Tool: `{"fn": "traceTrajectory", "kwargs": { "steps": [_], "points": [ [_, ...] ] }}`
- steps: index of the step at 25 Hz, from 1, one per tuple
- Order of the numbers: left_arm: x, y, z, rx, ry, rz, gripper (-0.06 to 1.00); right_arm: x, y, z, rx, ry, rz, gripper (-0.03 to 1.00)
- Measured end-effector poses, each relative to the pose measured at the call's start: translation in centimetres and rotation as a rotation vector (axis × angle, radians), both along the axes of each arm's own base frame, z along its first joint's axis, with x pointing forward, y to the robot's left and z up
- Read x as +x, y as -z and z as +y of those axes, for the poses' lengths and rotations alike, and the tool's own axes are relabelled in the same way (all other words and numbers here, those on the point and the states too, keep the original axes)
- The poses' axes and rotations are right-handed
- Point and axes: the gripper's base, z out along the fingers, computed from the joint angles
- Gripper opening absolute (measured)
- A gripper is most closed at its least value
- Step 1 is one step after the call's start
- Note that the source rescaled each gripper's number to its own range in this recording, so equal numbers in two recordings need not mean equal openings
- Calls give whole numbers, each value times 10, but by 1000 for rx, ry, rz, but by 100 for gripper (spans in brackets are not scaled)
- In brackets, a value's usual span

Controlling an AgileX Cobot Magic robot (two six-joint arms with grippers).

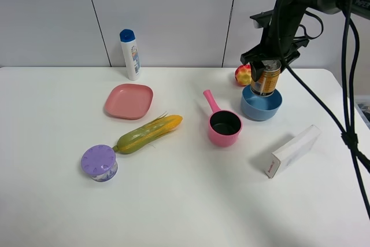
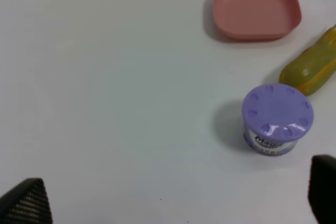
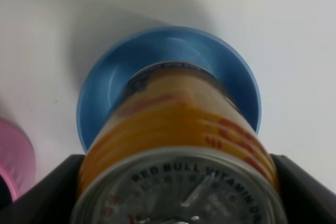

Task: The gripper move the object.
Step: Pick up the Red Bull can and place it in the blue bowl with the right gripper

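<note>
The golden-amber can (image 1: 265, 78) with a silver top hangs upright in my right gripper (image 1: 267, 65), its base just inside the blue bowl (image 1: 261, 106) at the back right. In the right wrist view the can (image 3: 178, 129) fills the middle, clamped between the two black fingers (image 3: 44, 192), with the blue bowl (image 3: 105, 85) right beneath it. My left gripper (image 2: 173, 198) is open and empty; only its two fingertips (image 2: 23, 203) show, above bare table near the purple-lidded jar (image 2: 276, 118). The left arm is out of the high view.
A pink ladle cup (image 1: 224, 124) stands left of the bowl, a red-yellow apple (image 1: 243, 75) behind it. A white box (image 1: 293, 151) lies front right. A pink plate (image 1: 129, 100), a corn cob (image 1: 148, 133), the purple-lidded jar (image 1: 99, 163) and a white bottle (image 1: 130, 54) are on the left.
</note>
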Motion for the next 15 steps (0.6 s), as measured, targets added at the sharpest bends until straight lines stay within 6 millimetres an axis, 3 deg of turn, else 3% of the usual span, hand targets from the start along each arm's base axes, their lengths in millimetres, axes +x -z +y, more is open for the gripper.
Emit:
{"fn": "traceTrajectory", "kwargs": {
  "steps": [9,15],
  "points": [
    [0,0,0,0,0,0,100,0,0,-1,-7,-30,1,1],
    [0,0,0,0,0,0,100,0,10,-21,-1,3,40,1]
  ]
}}
